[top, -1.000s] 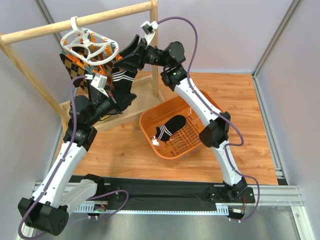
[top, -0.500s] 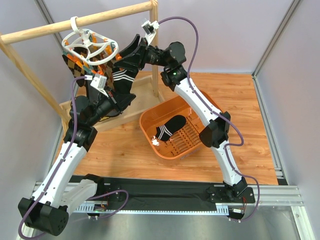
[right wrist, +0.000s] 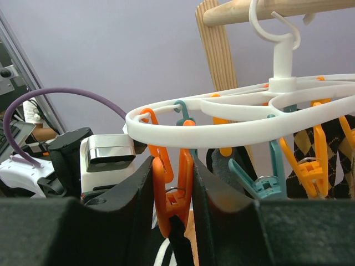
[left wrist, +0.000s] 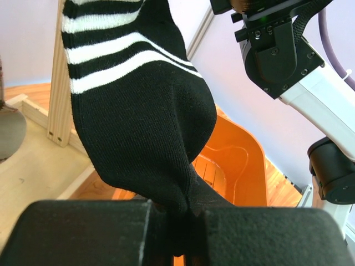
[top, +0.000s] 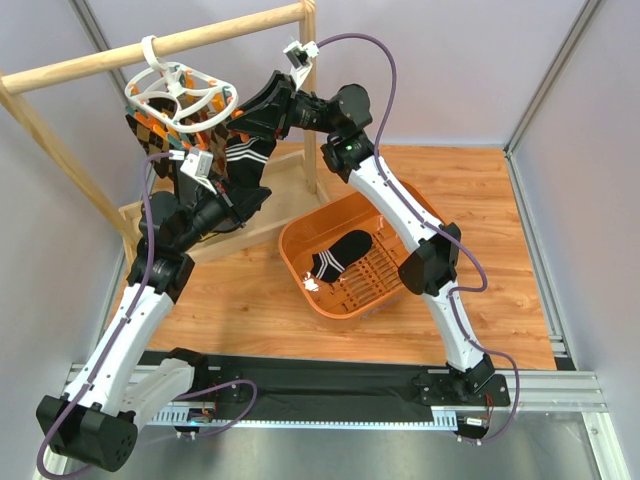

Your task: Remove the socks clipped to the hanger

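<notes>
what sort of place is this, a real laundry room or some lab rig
Most likely a robot lab cell staged as a laundry corner: a left arm and right arm bolted to a metal rail, plain panel walls, and a wooden rail carrying a clip hanger of socks, with an orange basket nearby.

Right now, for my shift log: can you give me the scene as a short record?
left pincer: shut on toe of striped sock
right pincer: closed on orange clip of hanger
hanger: hooked on wooden rail, argyle socks clipped
basket: orange, one black sock inside
</notes>
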Motion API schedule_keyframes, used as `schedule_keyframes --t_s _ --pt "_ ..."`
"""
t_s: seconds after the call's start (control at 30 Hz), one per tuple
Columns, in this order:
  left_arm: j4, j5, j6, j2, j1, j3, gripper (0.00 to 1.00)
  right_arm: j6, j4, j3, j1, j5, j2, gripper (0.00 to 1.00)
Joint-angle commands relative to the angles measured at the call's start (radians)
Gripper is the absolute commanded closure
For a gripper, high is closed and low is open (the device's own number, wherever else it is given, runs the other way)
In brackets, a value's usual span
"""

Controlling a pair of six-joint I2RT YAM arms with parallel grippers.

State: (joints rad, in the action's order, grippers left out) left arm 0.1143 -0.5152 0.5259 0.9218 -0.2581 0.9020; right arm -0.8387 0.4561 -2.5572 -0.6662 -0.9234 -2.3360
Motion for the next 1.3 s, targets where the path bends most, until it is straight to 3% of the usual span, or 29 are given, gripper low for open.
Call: schedule_keyframes --t_s 0.0,0.03,0.07,1.17,1.27 --pt "0.025 -0.002 -0.007 -0.009 0.008 0.000 1.00 -0.002 0.032 -0.008 -0.001 0.017 0.043 0.83" --pt "0.024 -0.005 -0.007 -0.009 0.010 0.002 1.00 -0.003 0.038 -0.008 -0.001 0.017 0.044 0.87" --pt "0.025 -0.003 -0.006 -0.008 0.010 0.000 1.00 -0.002 0.036 -0.008 -0.001 0.017 0.046 1.00" --pt "0.028 -0.023 0.008 -0.034 0.010 -0.032 1.00 -0.011 0.015 0.015 -0.001 0.051 0.064 1.00" --pt "0.047 -0.054 0.037 -0.021 0.010 -0.044 1.00 -0.011 0.003 0.043 0.000 0.072 0.081 0.91"
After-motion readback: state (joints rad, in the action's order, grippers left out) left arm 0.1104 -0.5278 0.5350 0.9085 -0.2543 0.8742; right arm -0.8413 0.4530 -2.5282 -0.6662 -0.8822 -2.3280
